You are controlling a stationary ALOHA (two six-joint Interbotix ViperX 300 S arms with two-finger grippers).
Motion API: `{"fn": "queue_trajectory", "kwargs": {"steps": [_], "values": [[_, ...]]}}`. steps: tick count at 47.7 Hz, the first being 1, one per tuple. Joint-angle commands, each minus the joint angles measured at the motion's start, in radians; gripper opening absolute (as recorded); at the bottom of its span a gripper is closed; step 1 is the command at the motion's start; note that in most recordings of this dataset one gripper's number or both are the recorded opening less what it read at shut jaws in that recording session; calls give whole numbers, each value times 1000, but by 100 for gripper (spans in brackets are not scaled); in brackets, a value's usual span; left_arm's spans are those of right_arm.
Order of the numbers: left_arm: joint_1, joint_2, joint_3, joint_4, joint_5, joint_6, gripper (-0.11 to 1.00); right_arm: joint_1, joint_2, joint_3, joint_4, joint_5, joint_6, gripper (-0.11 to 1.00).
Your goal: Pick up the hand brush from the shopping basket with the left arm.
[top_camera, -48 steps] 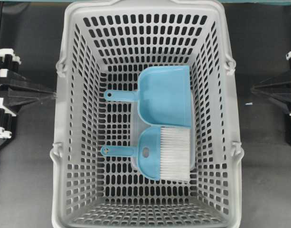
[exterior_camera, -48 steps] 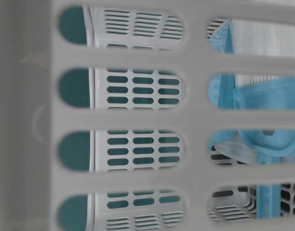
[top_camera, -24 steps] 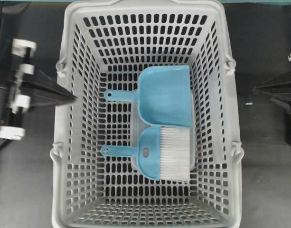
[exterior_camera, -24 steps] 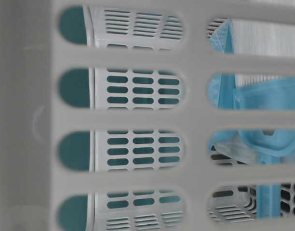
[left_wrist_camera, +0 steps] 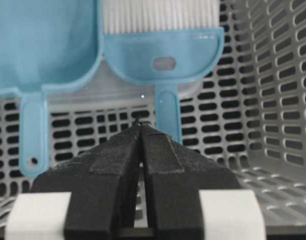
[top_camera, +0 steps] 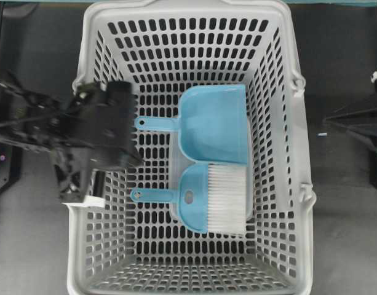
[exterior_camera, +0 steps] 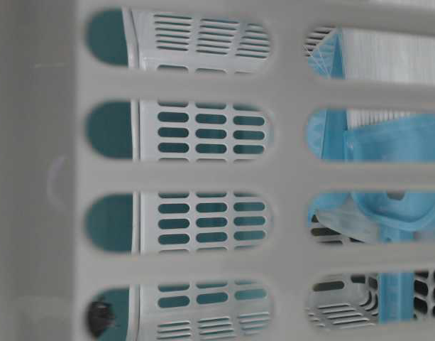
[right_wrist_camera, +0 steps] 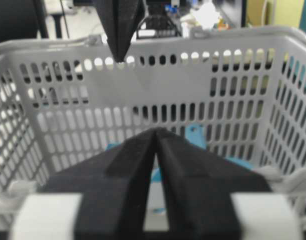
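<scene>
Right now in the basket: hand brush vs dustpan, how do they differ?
The hand brush carries a fan of white bristles; the dustpan has none, only an open scoop. In the overhead view the brush lies nearer the bottom edge, the dustpan above it, close alongside. The brush body has an oval hole; the dustpan's scoop shows none. Both are light blue, with thin handles pointing left, each ending in a hole.

Dark matte tabletop (top_camera: 342,233), teal strip (top_camera: 336,2) at its far edge, cluttered bright room (right_wrist_camera: 202,15) beyond.
</scene>
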Motion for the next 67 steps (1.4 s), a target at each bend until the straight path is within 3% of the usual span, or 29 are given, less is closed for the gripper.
{"fn": "queue_trajectory", "kwargs": {"steps": [1,5,9,13,18,21,46,67], "values": [[-3,25,-43,3,21,-14,1,0,3,-23,3,8,0,12],[-2,49,-49,3,31,-43,5,0,3,-23,3,20,5,34],[-3,75,-51,3,37,-84,27,2,0,-23,3,26,12,61],[-9,106,-52,5,46,-117,53,0,-5,-23,3,25,18,79],[-21,144,-58,3,63,-130,81,2,-14,-25,3,28,18,81],[-31,173,-60,3,63,-130,90,2,-17,-25,3,28,17,80],[-51,400,-41,3,28,-132,91,-2,-18,-23,3,29,17,80],[-52,451,34,3,-97,-124,90,-2,-20,-23,3,29,18,80]]}}
